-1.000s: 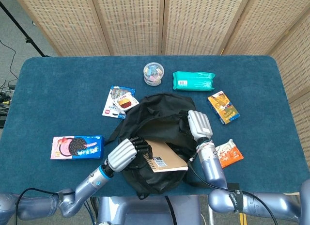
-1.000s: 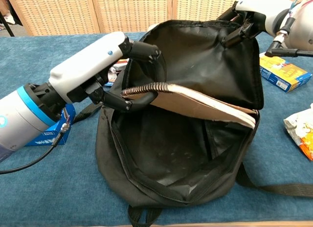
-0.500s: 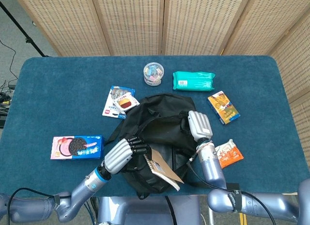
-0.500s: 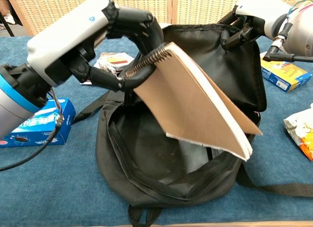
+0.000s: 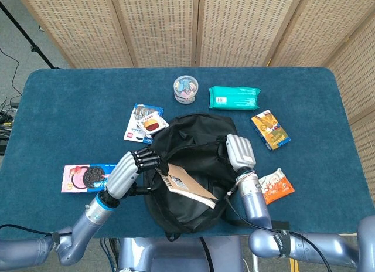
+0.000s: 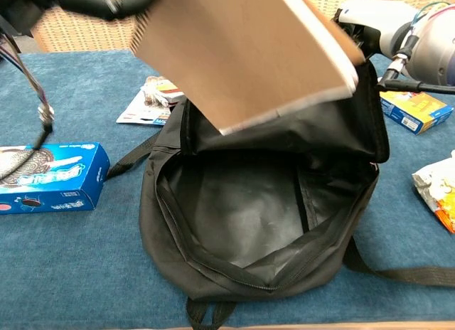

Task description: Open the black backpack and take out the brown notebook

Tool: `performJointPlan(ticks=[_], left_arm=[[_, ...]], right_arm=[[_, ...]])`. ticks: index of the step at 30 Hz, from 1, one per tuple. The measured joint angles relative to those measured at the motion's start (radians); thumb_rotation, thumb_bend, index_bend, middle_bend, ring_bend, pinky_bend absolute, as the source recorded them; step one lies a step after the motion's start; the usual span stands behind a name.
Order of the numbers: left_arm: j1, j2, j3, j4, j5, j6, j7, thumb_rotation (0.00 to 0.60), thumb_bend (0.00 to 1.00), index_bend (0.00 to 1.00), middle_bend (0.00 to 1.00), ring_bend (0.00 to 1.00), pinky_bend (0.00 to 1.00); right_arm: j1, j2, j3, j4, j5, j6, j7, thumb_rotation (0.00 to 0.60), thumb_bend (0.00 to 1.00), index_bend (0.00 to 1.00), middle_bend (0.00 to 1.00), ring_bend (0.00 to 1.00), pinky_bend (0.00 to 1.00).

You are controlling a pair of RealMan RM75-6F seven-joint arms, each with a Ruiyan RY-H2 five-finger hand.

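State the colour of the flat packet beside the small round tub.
Teal green packet, clearest in the head view.

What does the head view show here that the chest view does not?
Only the head view shows the left hand gripping the brown notebook by its spiral edge, plus the green pack and round tub. Only the chest view shows the black backpack's bare interior. Both show the notebook lifted above the open backpack, and the right hand holding its flap.
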Motion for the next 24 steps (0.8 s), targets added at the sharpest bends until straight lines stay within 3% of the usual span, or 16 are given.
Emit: performJointPlan(ticks=[9, 16, 17, 18, 20, 22, 24], left_arm=[[0.041, 0.136, -0.081, -0.02, -0.105, 0.024, -0.048, 0.6, 0.67, 0.77, 0.56, 0.44, 0.39], [0.073, 0.148, -0.106, 0.184, -0.209, 0.005, -0.094, 0.6, 0.65, 0.77, 0.55, 0.44, 0.39], [0.077, 0.141, -0.111, 0.231, -0.227, -0.001, -0.103, 0.6, 0.63, 0.76, 0.5, 0.39, 0.38], [0.08, 0.134, -0.114, 0.267, -0.241, -0.007, -0.109, 0.6, 0.6, 0.7, 0.41, 0.32, 0.36], [0.084, 0.122, -0.115, 0.344, -0.276, -0.036, -0.121, 0.6, 0.42, 0.38, 0.09, 0.06, 0.19], [0.086, 0.12, -0.113, 0.383, -0.303, -0.083, -0.135, 0.6, 0.23, 0.13, 0.0, 0.0, 0.05], [0.089, 0.127, -0.113, 0.386, -0.339, -0.149, -0.16, 0.6, 0.09, 0.02, 0.0, 0.0, 0.0]], right_arm=[[-0.001, -0.016, -0.01, 0.006, -0.007, 0.006, -0.015, 0.6, 0.78, 0.62, 0.67, 0.61, 0.62], [-0.009, -0.014, -0.022, 0.008, -0.016, -0.006, -0.019, 0.6, 0.78, 0.62, 0.67, 0.61, 0.62], [-0.01, -0.014, -0.024, 0.008, -0.018, -0.007, -0.019, 0.6, 0.78, 0.62, 0.67, 0.61, 0.62], [-0.011, -0.014, -0.027, 0.009, -0.02, -0.009, -0.02, 0.6, 0.78, 0.62, 0.67, 0.61, 0.62], [-0.014, -0.014, -0.03, 0.008, -0.023, -0.012, -0.018, 0.6, 0.79, 0.62, 0.67, 0.61, 0.62], [-0.016, -0.013, -0.031, 0.005, -0.026, -0.018, -0.012, 0.6, 0.8, 0.62, 0.67, 0.61, 0.62], [-0.02, -0.009, -0.033, -0.003, -0.033, -0.033, -0.001, 0.6, 0.79, 0.62, 0.67, 0.61, 0.62]])
